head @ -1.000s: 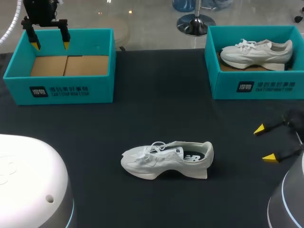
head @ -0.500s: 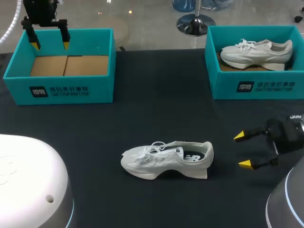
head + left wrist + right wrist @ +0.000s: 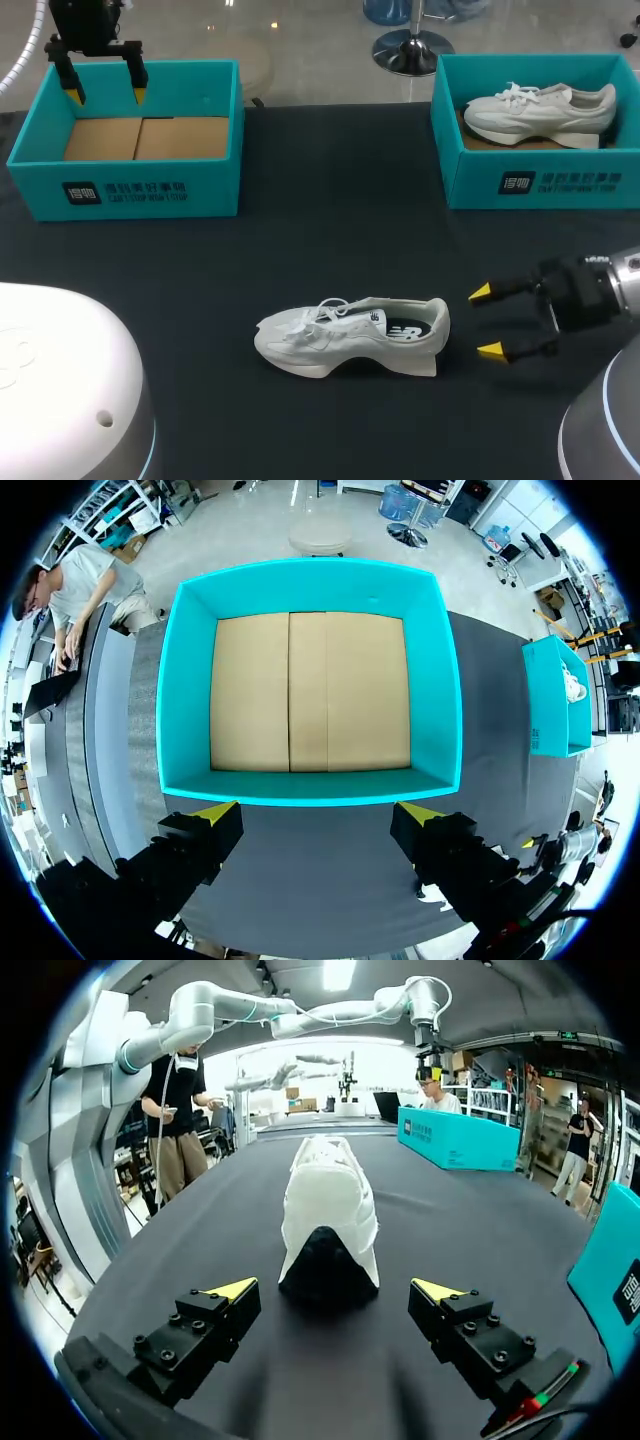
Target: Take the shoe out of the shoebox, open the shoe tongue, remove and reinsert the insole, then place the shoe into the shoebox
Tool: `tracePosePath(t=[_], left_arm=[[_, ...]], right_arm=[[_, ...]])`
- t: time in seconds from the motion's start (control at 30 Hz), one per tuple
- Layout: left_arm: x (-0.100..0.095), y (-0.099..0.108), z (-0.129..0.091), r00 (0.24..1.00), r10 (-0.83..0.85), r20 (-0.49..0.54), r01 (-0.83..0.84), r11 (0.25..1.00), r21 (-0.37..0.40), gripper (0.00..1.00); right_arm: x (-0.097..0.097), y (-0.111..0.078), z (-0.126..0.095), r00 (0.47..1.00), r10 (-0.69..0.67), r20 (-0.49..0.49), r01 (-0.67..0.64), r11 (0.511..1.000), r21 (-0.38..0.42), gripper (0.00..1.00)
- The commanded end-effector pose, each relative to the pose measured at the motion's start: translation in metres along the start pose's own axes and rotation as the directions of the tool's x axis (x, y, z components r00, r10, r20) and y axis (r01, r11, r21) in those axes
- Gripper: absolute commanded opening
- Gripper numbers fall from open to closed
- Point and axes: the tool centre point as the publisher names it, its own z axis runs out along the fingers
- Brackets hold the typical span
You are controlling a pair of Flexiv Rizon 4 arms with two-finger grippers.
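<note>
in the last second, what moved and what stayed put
The right gripper, open, slid in from the table's right edge toward the heel of the shoe lying on the table, without reaching it; nothing was grasped. The left gripper stayed open above the empty left shoebox. The second shoe in the right shoebox did not shift.

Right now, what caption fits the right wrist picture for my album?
Open fingers face the heel of the white shoe on the black table.
</note>
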Motion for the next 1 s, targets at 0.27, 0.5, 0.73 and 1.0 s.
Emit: tracePosePath(t=[0.27,0.5,0.73,1.0], left_arm=[[0.0,0.0,0.0,1.0,0.0,0.0,0.0,1.0,0.0,1.0],[0.0,0.0,0.0,1.0,0.0,0.0,0.0,1.0,0.0,1.0],[0.0,0.0,0.0,1.0,0.0,0.0,0.0,1.0,0.0,1.0],[0.0,0.0,0.0,1.0,0.0,0.0,0.0,1.0,0.0,1.0]], right_arm=[[0.005,0.012,0.038,1.0,-0.008,0.006,0.008,0.999,-0.037,1.0],[0.009,0.015,0.052,1.0,0.001,0.001,-0.001,0.999,-0.044,1.0],[0.009,0.016,0.065,1.0,0.008,0.001,-0.008,0.998,-0.059,1.0],[0.008,0.013,0.077,1.0,0.022,-0.005,-0.022,0.997,-0.071,1.0]])
